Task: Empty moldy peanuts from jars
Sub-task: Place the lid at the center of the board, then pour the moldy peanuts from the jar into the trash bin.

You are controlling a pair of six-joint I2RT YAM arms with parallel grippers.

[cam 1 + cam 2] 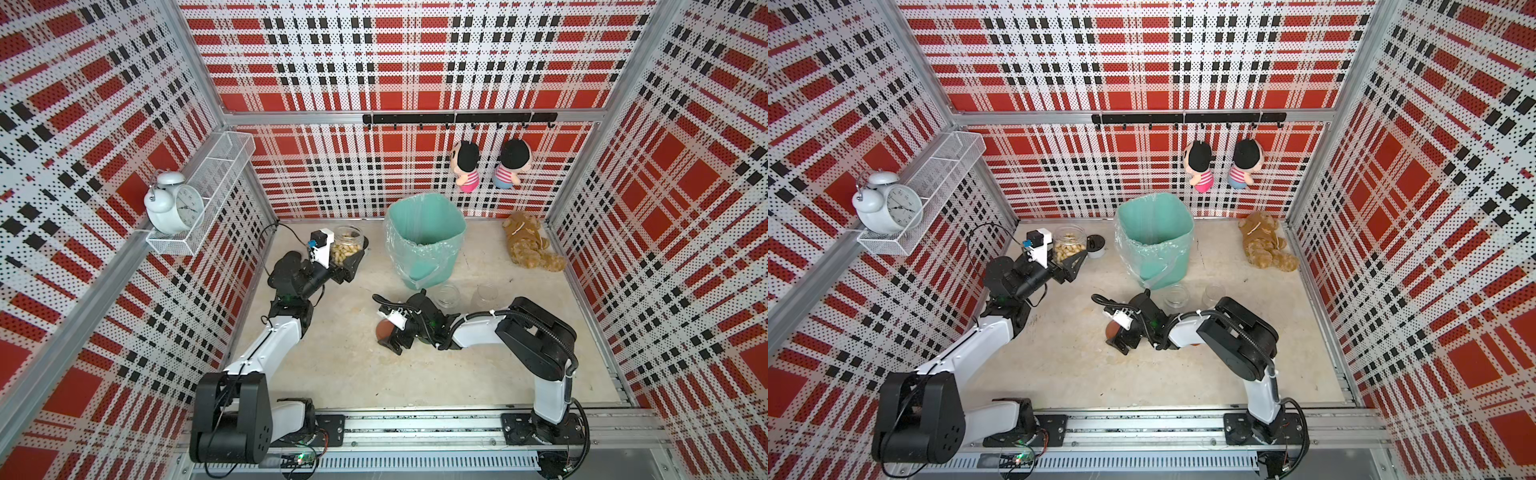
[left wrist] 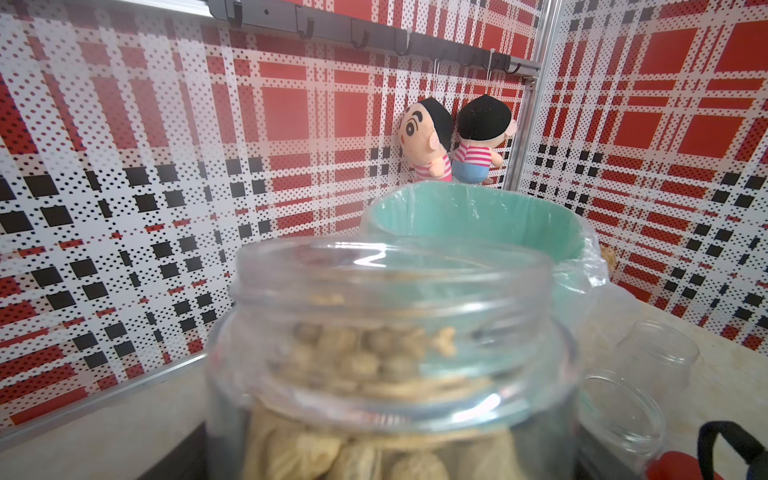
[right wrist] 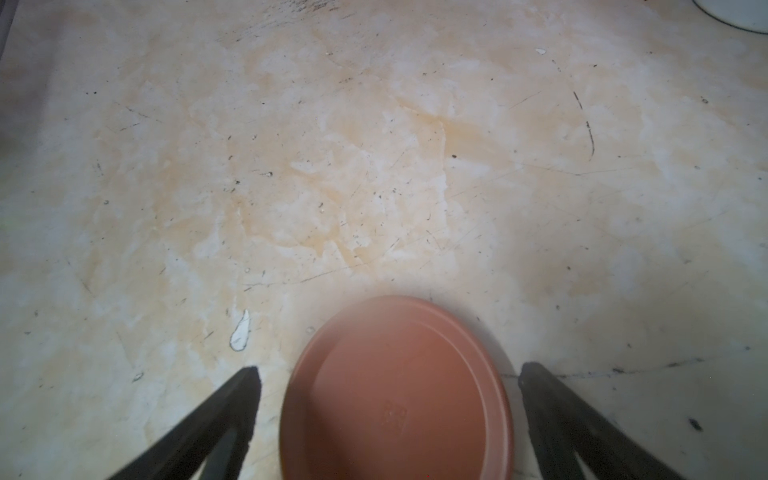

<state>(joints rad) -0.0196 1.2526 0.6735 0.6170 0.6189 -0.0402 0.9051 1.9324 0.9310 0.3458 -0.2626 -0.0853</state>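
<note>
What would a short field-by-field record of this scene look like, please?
left gripper: shut on the full jar, which is upright with its lid off
contents: moldy peanuts fill much of that jar
right gripper: open, one finger on either side of the terracotta lid, touching neither side
terracotta lid: lying on the table
empty jars: two, lidless, standing by the teal bin
dark lid: on the table between the full jar and the bin
</note>
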